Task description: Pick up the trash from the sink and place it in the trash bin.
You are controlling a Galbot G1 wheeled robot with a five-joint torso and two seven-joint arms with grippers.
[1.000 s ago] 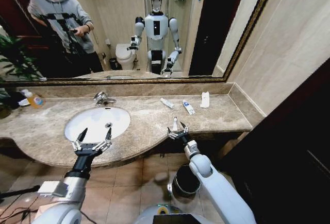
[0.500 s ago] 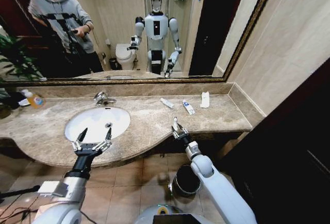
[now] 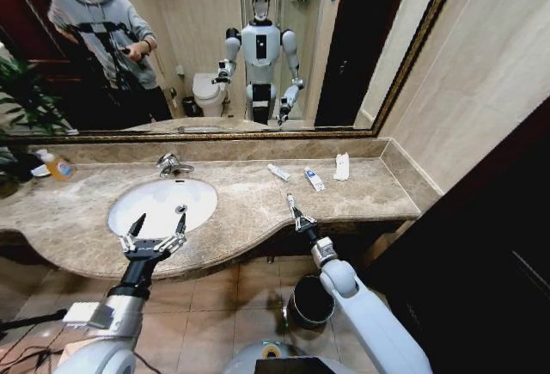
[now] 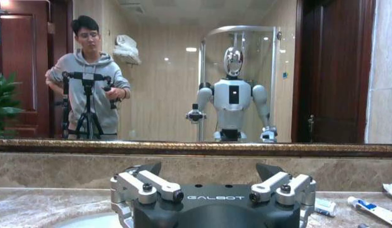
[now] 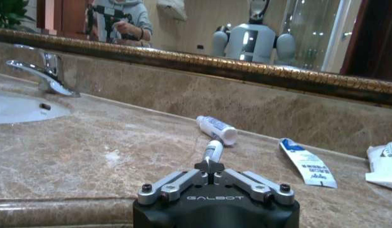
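One small white tube is pinched by its lower end in the right claw, low over the counter; light and stiff, it looks easy to lose. Two tubes and a wrapper lie beyond. Left claw hangs spread by the sink; bin on the tiled floor below

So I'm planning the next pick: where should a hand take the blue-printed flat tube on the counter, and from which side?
Grip the flat tube across its middle, coming from above. It lies flat on the marble countertop, apart from the small capped tube and the white wrapper, so fingers should fit on either long side.
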